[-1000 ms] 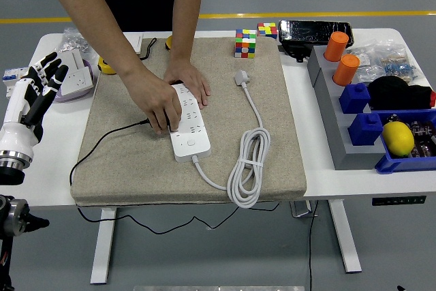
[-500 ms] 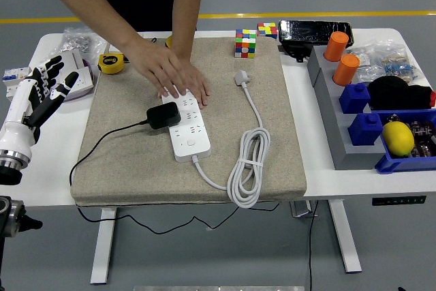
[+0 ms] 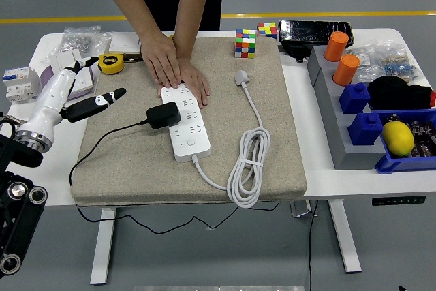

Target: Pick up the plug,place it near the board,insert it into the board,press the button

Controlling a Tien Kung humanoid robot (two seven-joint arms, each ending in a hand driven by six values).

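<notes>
A white power strip (image 3: 189, 133) lies on the beige mat (image 3: 122, 168), with its button (image 3: 191, 144) near the front end. The black plug (image 3: 163, 115) sits against the strip's left side on its sockets; its black cable trails left over the mat. Whether the pins are fully in is not visible. A person's two hands (image 3: 174, 69) rest flat on the strip's far end. My left hand (image 3: 92, 97) hovers at the mat's left edge with its fingers stretched out towards the plug, open and empty, about a hand's width away from it. My right hand is out of view.
The strip's own white cord (image 3: 248, 168) is coiled on the mat's right side and ends in a white plug (image 3: 242, 77). A yellow tape measure (image 3: 111, 63) and white sockets (image 3: 17, 83) lie at the left. Rubik's cubes (image 3: 245, 42), orange cups (image 3: 340, 59) and blue bins (image 3: 402, 161) stand behind and to the right.
The person let go of the black plug, leaving it on the strip, and drew that hand back to the strip's far end. My left hand swung right and tipped towards the mat.
</notes>
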